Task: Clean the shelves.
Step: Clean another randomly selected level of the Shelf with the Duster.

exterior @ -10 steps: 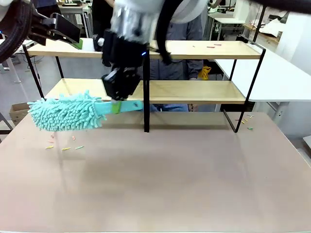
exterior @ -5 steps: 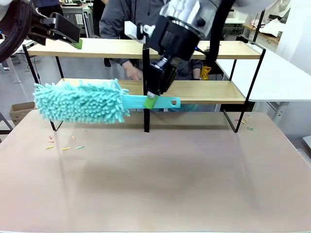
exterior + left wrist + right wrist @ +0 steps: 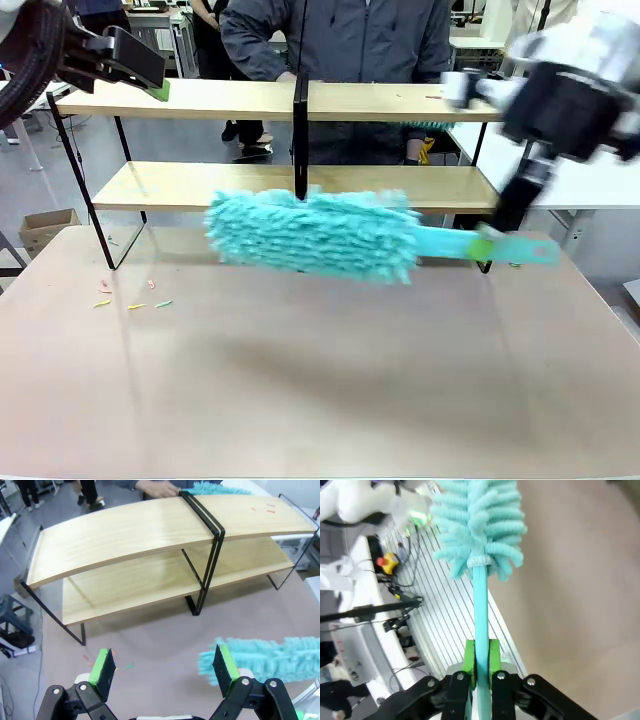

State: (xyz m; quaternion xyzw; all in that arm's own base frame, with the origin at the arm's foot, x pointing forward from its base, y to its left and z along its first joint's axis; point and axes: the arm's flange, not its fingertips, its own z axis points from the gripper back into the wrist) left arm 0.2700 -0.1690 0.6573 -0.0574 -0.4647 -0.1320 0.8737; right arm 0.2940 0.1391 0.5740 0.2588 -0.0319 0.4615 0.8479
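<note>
The shelves (image 3: 400, 186) stand at the table's far side, two light-wood boards in a black frame with a central post (image 3: 300, 130); they are seen from above in the left wrist view (image 3: 125, 535). My right gripper (image 3: 490, 240) is shut on the handle of a fluffy teal duster (image 3: 310, 232), held level in front of the lower board, above the table. In the right wrist view the green pads (image 3: 469, 656) clamp the duster's thin handle (image 3: 480, 605). My left gripper (image 3: 150, 75) hovers open by the top board's left end, its fingers (image 3: 105, 667) holding nothing.
A person (image 3: 340, 40) stands behind the shelves, a hand (image 3: 157, 487) on a second teal duster (image 3: 215, 487) at the top board's far edge. Small coloured scraps (image 3: 130, 302) lie on the table at the left, by the right leg (image 3: 508, 250) and on the top board (image 3: 440, 95).
My right arm has swung the duster from the shelves' left end across to the right. The person has stayed behind the shelves. My left gripper has stayed put.
</note>
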